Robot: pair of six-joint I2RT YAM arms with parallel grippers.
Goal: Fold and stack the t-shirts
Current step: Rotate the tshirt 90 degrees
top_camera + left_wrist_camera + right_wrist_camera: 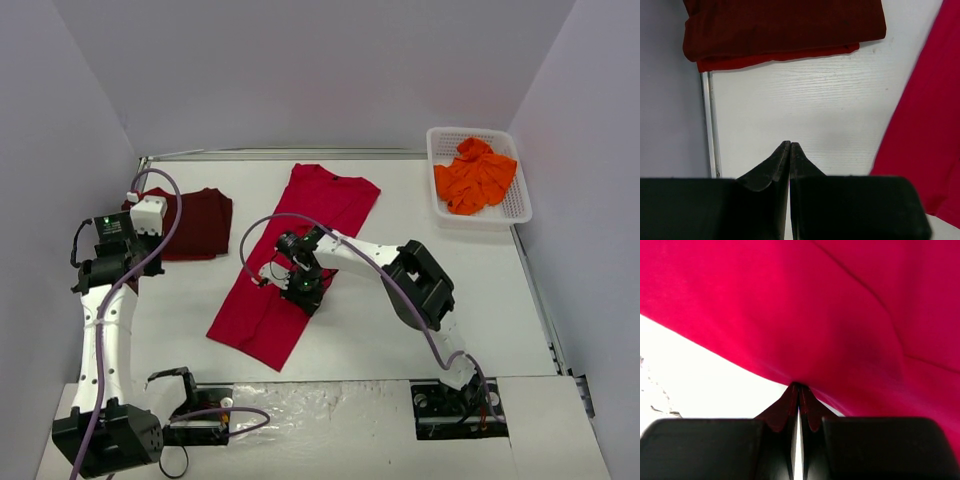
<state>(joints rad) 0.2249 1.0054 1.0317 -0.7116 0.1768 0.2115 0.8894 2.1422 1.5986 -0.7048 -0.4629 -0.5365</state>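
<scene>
Right gripper (799, 388) jaws are clenched on an edge of the bright red t-shirt (840, 315), which lies lengthwise across the middle of the table (420, 200). Left gripper (790, 146) jaws are pressed together and empty, above bare table between the bright red t-shirt and the folded dark maroon t-shirt (200, 222) at far left. Orange t-shirt (477, 175) lies crumpled in the white basket (519, 206) at the far right corner.

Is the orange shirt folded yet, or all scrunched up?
Scrunched up, not folded. The orange t-shirt lies in a wrinkly heap inside the white basket, with no flat, straight edges.
</scene>
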